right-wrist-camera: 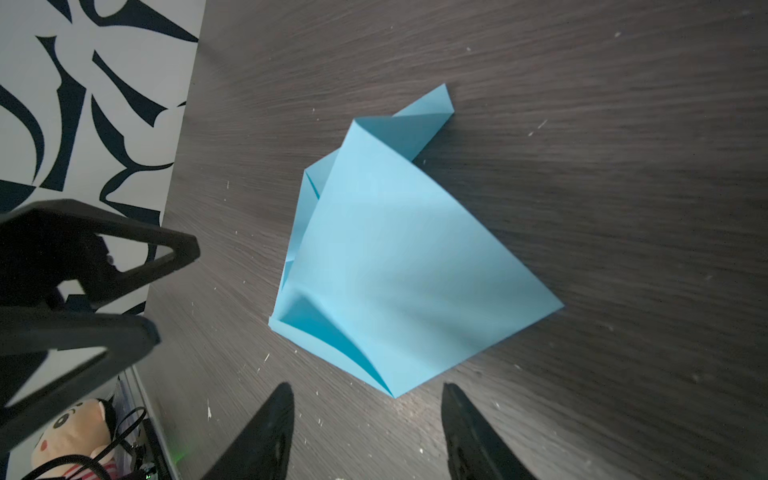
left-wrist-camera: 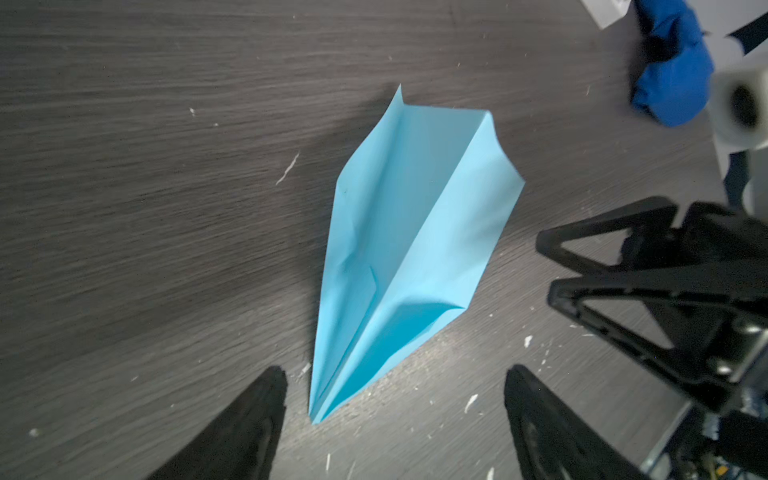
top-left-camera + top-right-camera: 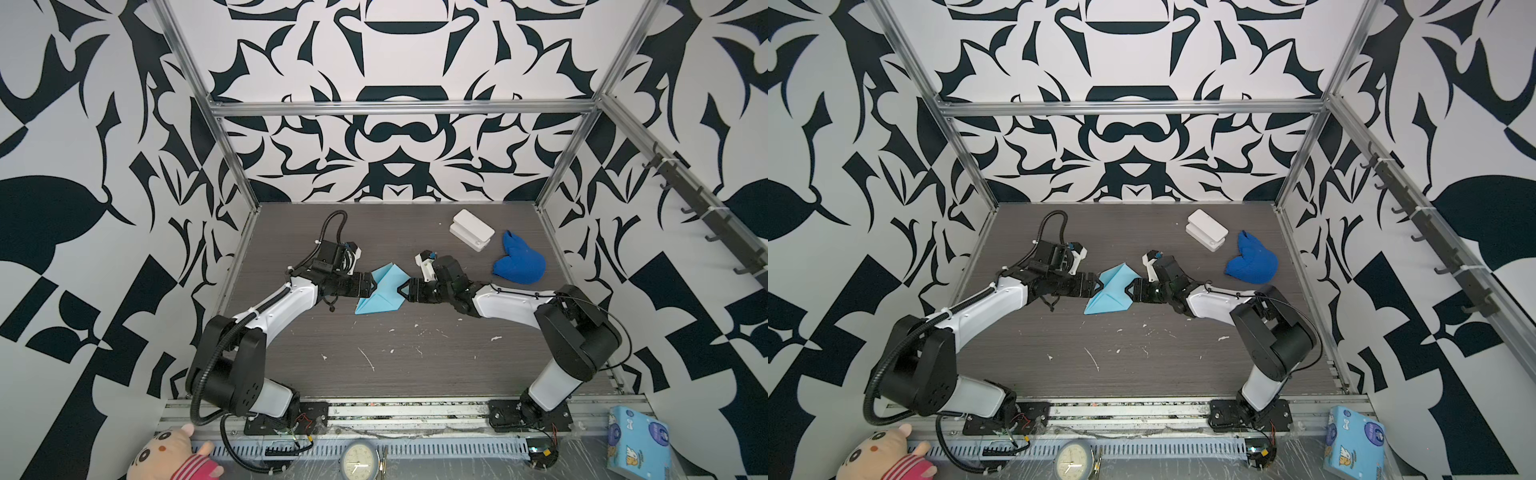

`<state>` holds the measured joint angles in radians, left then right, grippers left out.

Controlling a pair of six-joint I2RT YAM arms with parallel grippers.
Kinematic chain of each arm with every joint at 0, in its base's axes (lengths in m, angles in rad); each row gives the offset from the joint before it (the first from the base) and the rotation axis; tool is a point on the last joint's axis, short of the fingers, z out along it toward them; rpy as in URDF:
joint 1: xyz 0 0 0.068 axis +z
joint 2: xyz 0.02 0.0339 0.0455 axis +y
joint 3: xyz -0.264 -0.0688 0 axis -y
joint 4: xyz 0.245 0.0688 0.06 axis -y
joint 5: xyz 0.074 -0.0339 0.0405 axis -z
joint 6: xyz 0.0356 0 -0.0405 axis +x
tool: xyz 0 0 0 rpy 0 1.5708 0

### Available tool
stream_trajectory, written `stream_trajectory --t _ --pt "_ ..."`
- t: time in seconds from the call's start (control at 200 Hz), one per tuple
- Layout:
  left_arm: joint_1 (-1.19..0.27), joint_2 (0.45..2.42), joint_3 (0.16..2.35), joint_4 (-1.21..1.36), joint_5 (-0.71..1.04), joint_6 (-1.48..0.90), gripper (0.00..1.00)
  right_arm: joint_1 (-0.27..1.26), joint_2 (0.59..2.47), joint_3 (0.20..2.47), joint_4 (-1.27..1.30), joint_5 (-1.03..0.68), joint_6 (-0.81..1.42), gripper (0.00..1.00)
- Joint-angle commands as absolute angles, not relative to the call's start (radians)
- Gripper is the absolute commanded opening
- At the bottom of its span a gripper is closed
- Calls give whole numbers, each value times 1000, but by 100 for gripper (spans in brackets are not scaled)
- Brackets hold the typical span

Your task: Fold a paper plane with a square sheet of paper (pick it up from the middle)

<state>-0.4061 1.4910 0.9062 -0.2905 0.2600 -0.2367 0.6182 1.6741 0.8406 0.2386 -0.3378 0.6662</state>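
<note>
Premises: a robotics test cell in a lab, not a home or shop. An aluminium-profile frame (image 3: 399, 109) encloses a scuffed wood-grain table (image 3: 415, 365); the wall panels (image 3: 83, 166) carry a bold black-and-white pattern. Two robot arms, left arm (image 3: 282, 307) and right arm (image 3: 511, 305), are bolted to a slotted rail (image 3: 407, 411) at the front edge, with a cable conduit (image 3: 199, 399) exposed. A plush toy (image 3: 174, 455), a clock (image 3: 360, 461) and a printed box (image 3: 638, 442) lie outside the frame as loose props.

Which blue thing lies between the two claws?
The folded light-blue paper. The darker blue cloth lies farther right, and the printed blue box stands off the table.
</note>
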Motion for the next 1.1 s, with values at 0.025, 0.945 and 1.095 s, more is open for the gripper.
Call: stream_trajectory --t 0.025,0.945,1.095 --pt "-443 1572 918 -229 295 -115 77 608 1633 865 254 -308 675 59" --pt "-475 1790 1086 -346 353 -8 28 573 1578 820 248 -301 688 54" --pt "-474 1790 1088 -288 447 -77 18 556 1556 788 252 -316 691 53"
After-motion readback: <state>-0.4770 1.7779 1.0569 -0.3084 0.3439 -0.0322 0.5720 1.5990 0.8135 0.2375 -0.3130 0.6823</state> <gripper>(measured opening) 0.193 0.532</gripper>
